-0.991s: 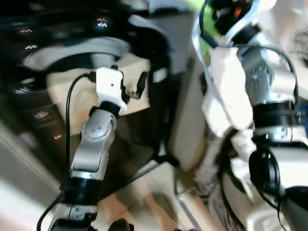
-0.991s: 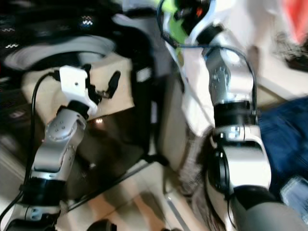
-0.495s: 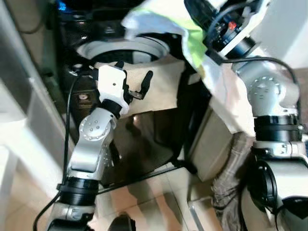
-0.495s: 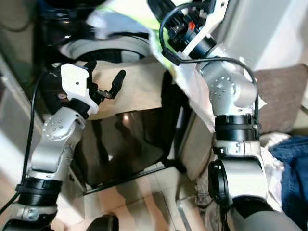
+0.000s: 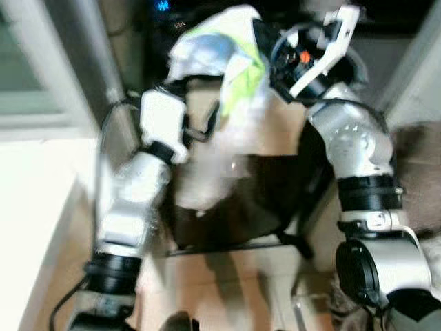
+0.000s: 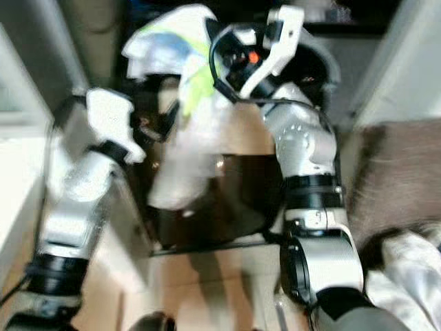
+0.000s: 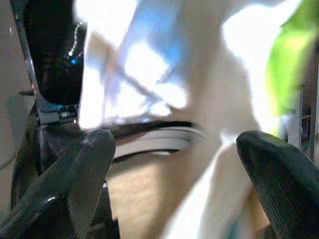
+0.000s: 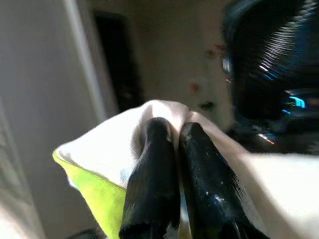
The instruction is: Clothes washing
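The right gripper (image 8: 172,149) has its 2 black fingers pinched together on a fold of a white garment with a lime-green patch (image 5: 227,76), held up above the washing machine (image 5: 241,200); this looks like the loading step. The left gripper (image 7: 174,164) hangs beside the cloth with its fingers spread and nothing between them, so the next move probably calls for steering the cloth to the machine's opening before letting go. Pale tiled floor (image 5: 227,283) lies below the machine.
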Robot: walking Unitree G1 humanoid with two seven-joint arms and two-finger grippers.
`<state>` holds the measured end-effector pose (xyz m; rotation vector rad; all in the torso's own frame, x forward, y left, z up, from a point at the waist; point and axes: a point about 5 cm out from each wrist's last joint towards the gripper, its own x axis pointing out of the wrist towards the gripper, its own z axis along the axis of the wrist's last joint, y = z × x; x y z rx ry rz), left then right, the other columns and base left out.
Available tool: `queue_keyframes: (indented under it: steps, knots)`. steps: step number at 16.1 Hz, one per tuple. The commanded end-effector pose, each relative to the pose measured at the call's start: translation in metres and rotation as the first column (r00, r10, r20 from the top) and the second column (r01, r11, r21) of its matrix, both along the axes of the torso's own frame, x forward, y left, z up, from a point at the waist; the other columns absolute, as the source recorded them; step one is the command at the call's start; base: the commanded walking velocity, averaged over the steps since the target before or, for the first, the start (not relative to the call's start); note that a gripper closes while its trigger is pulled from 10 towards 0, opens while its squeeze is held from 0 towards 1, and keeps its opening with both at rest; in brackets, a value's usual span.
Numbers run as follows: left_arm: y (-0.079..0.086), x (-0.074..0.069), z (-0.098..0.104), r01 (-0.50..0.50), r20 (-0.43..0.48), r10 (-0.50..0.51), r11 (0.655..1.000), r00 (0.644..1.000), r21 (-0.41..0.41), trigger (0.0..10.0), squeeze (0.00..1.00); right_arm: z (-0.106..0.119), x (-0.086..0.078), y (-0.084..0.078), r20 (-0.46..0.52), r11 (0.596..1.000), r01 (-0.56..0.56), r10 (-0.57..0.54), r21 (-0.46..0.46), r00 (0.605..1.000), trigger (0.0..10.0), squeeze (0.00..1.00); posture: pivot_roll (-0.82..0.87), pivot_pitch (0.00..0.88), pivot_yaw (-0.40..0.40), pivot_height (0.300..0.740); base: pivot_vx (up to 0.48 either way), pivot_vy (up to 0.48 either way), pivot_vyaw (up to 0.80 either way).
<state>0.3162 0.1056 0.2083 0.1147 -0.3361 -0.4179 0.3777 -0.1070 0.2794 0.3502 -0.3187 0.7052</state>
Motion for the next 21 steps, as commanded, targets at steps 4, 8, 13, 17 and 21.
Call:
queue_keyframes:
  steps: [4,8,13,17,21]
  knots:
    - [0.001,-0.003,-0.013,-0.060,-0.033,0.061,0.998,0.998,0.036,10.0,0.00,-0.026,0.018,-0.027,0.066,0.852,0.441,-0.441,-0.281,0.895,0.0,0.00,0.04,0.011,-0.027,0.740,0.000,0.000,0.31]
    - [-0.004,-0.006,-0.007,-0.088,0.025,0.088,0.996,0.996,0.009,10.0,0.00,0.007,0.011,-0.019,0.310,0.802,0.556,-0.483,-0.218,0.819,0.0,0.00,0.04,0.009,-0.020,0.740,0.480,0.000,0.00]
    - [-0.011,-0.009,0.001,-0.069,0.099,0.064,0.996,0.993,0.050,10.0,0.00,0.088,-0.003,-0.026,0.565,0.730,0.684,-0.571,0.016,0.596,0.0,0.00,0.04,0.000,-0.018,0.740,0.480,0.000,0.00]
    - [-0.013,-0.009,0.004,-0.061,0.116,0.057,0.998,0.992,0.035,10.0,0.00,0.131,-0.006,-0.026,0.650,0.706,0.699,-0.584,0.112,0.486,0.0,0.00,0.04,0.000,-0.019,0.740,0.448,0.000,0.00]
    - [-0.015,-0.011,0.005,-0.058,0.131,0.053,0.998,0.990,0.033,10.0,0.00,0.139,-0.001,-0.017,0.652,0.719,0.688,-0.568,0.098,0.502,0.0,0.00,0.05,0.000,-0.019,0.740,0.471,0.000,0.00]
